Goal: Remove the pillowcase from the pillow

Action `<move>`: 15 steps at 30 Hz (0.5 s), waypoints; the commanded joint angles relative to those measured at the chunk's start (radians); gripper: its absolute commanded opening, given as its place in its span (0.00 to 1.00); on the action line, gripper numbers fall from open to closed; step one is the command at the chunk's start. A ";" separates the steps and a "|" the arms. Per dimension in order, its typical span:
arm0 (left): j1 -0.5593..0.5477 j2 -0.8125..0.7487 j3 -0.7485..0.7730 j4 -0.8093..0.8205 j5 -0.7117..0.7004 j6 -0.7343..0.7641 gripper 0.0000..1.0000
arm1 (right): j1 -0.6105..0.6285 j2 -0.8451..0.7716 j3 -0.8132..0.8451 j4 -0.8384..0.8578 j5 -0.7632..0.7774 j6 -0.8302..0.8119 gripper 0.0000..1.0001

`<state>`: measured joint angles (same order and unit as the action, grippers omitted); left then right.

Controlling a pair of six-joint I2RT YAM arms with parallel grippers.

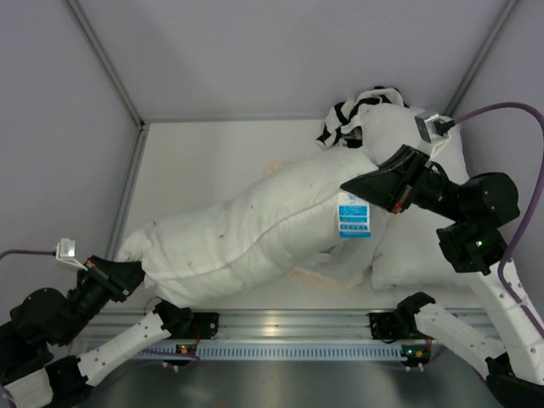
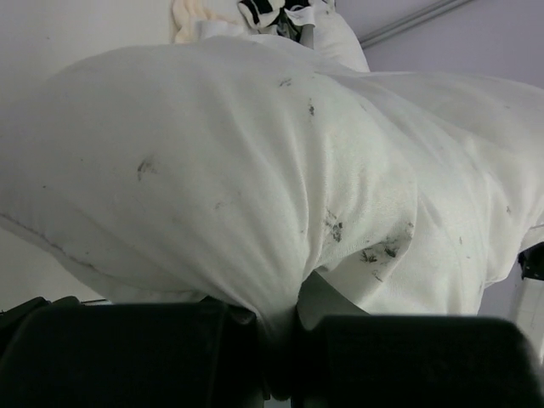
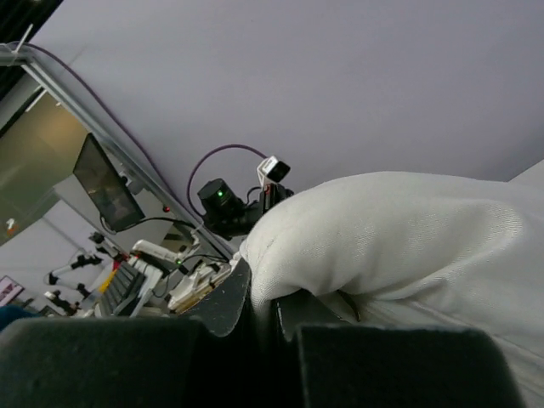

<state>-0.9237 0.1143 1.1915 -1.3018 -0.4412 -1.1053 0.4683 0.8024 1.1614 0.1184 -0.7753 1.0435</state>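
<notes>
The white speckled pillow (image 1: pixel 255 229) hangs stretched diagonally above the table and carries a blue label (image 1: pixel 354 217). My left gripper (image 1: pixel 134 274) is shut on its lower-left corner, and the pinched fabric shows between the fingers in the left wrist view (image 2: pixel 285 336). My right gripper (image 1: pixel 355 184) is shut on the pillow's upper-right end (image 3: pixel 382 229). Of the pillowcase only a cream frill (image 1: pixel 327 276) shows, peeking out from under the pillow, with another bit at the far side (image 1: pixel 276 166). Its dark grey face is hidden.
A plain white pillow (image 1: pixel 408 251) lies at the right under my right arm. A black-and-white patterned cloth (image 1: pixel 357 112) sits at the back right. Grey walls enclose the table, and the metal rail (image 1: pixel 280 327) runs along the near edge.
</notes>
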 commanded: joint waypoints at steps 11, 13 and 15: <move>-0.003 0.050 0.285 0.122 -0.033 0.067 0.00 | 0.003 -0.023 -0.358 -0.028 0.074 0.010 0.00; -0.003 0.050 0.345 0.151 -0.033 0.079 0.00 | 0.001 -0.061 -0.333 -0.110 0.087 -0.022 0.00; -0.003 0.062 0.382 0.154 -0.039 0.096 0.00 | 0.003 -0.087 -0.295 -0.170 0.100 -0.060 0.00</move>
<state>-0.9241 0.1226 1.5192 -1.2934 -0.4686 -1.0512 0.4683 0.8127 0.7658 -0.0750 -0.6861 1.0424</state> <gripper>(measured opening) 0.075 0.025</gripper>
